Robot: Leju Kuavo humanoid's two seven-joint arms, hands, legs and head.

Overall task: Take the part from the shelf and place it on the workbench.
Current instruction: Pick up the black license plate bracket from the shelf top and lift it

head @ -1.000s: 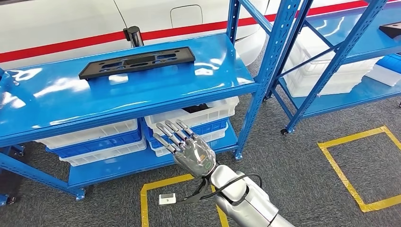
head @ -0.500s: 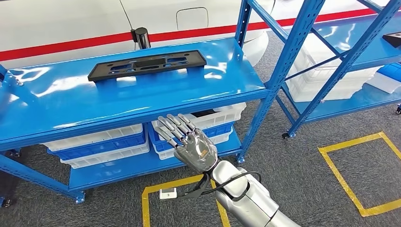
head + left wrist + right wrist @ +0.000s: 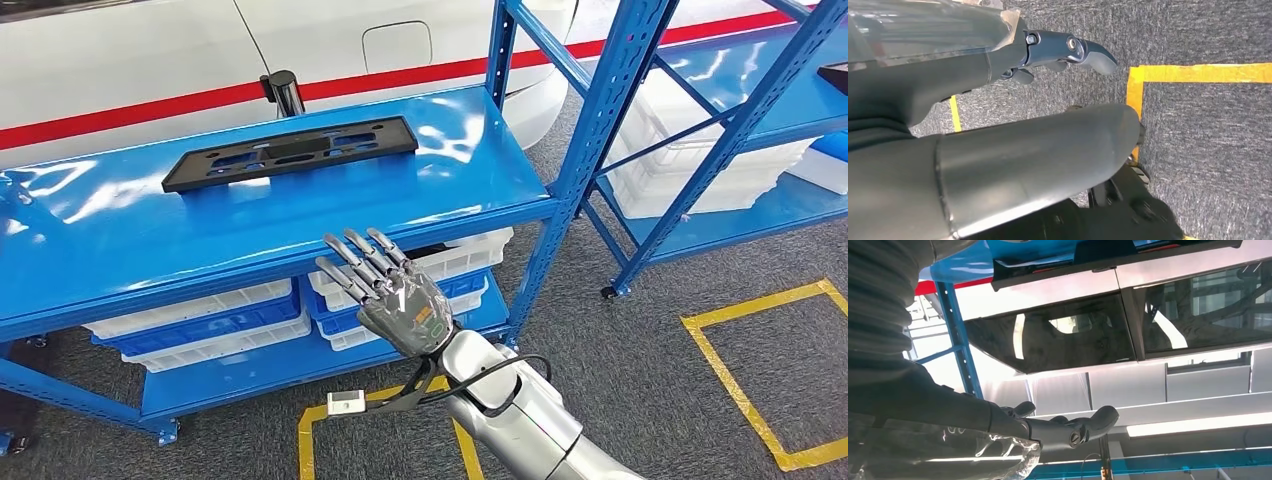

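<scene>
The part [image 3: 290, 152] is a long flat black plate with cut-outs, lying on the top board of the blue shelf [image 3: 300, 215], toward its back. My right hand [image 3: 390, 295] is raised in front of the shelf's front edge, just below board height, fingers straight and spread, holding nothing. It is well short of the part. In the right wrist view its dark fingers [image 3: 1073, 427] stretch out with nothing between them. My left hand [image 3: 1063, 50] hangs over the grey carpet, fingers extended, holding nothing.
White and blue bins [image 3: 200, 310] fill the shelf's lower level. A blue upright post [image 3: 580, 170] stands right of my hand, with a second blue rack [image 3: 700, 120] beyond. A white car [image 3: 150, 60] stands behind. Yellow floor tape [image 3: 760, 370] lies below; the small white box [image 3: 345, 403] is a camera on my right arm.
The head view has swayed sideways and back. My right hand has risen a little and come closer to the shelf's front edge, still spread. The part has not moved on the shelf.
</scene>
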